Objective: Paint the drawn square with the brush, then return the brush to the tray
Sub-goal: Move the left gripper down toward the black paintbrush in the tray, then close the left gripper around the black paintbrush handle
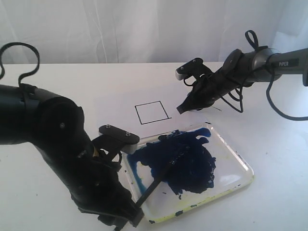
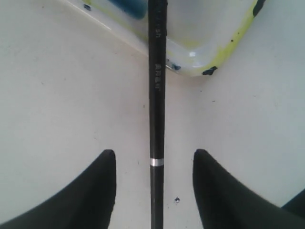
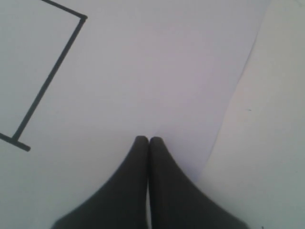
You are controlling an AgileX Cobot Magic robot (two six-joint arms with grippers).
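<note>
The left gripper (image 2: 154, 153) has its jaws wide apart on either side of the brush (image 2: 157, 95) handle and grips nothing yet. The handle juts out over the near left edge of the tray (image 2: 209, 53) with its tip in the blue paint, so it looks easy to pick up. The right gripper (image 3: 148, 141), closed tight and empty, hovers over the right side of the paper sheet (image 3: 157, 71), while the unpainted drawn square (image 1: 152, 113) lies just beyond the tray's far edge.

Both ends of the brush (image 2: 157, 95) beyond the left wrist view's edges
</note>
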